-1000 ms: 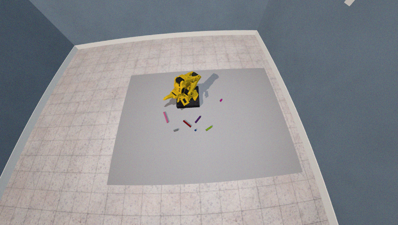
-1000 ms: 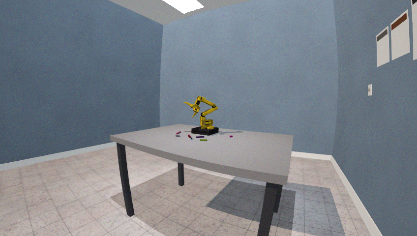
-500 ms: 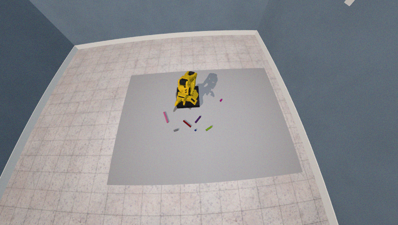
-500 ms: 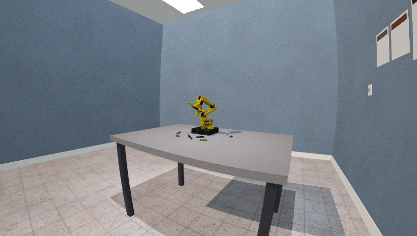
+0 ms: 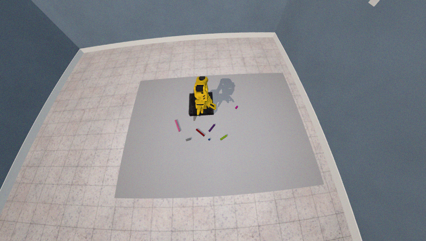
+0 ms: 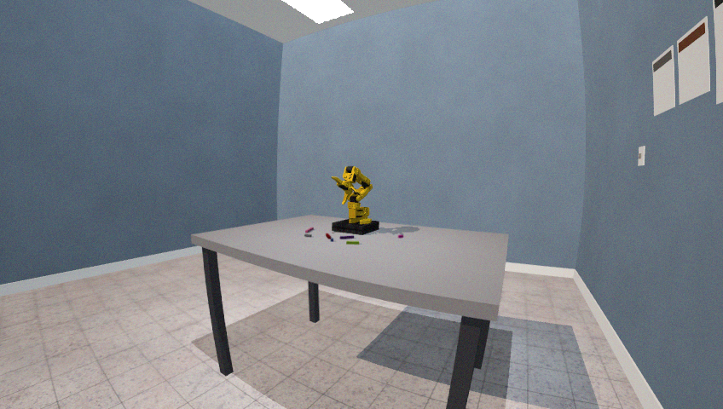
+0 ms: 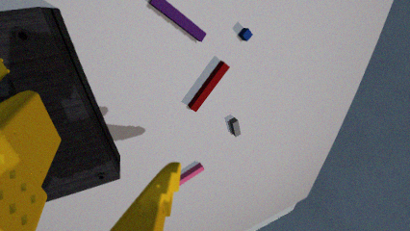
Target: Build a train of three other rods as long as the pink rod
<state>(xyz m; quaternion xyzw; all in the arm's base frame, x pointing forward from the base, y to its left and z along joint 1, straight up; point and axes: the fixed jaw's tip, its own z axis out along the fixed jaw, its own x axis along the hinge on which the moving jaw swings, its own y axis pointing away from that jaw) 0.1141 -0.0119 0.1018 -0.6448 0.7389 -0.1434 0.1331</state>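
Observation:
The pink rod (image 5: pixel 178 125) (image 6: pixel 309 230) (image 7: pixel 192 173) lies flat on the grey table (image 5: pixel 209 167) (image 6: pixel 406 263), left of the others; in the wrist view a yellow finger partly covers it. The red rod (image 5: pixel 200 132) (image 6: pixel 328 235) (image 7: pixel 209 87), purple rod (image 5: pixel 211 127) (image 6: pixel 346 237) (image 7: pixel 178 19), lime rod (image 5: pixel 223 137) (image 6: pixel 352 242), grey rod (image 5: pixel 188 139) (image 6: pixel 307 235) (image 7: pixel 234 126) and blue rod (image 5: pixel 209 139) (image 6: pixel 332 239) (image 7: pixel 245 34) lie apart in front of the arm. The magenta rod (image 5: pixel 236 107) (image 6: pixel 401 235) lies alone to the right. My gripper (image 5: pixel 205 109) (image 6: pixel 340 183) (image 7: pixel 96 159) is open and empty, high above the table over the base.
The arm's black base (image 5: pixel 192 104) (image 6: pixel 355 226) (image 7: pixel 72 96) stands at the back middle of the table. The table's edge shows close beyond the pink and grey rods in the wrist view.

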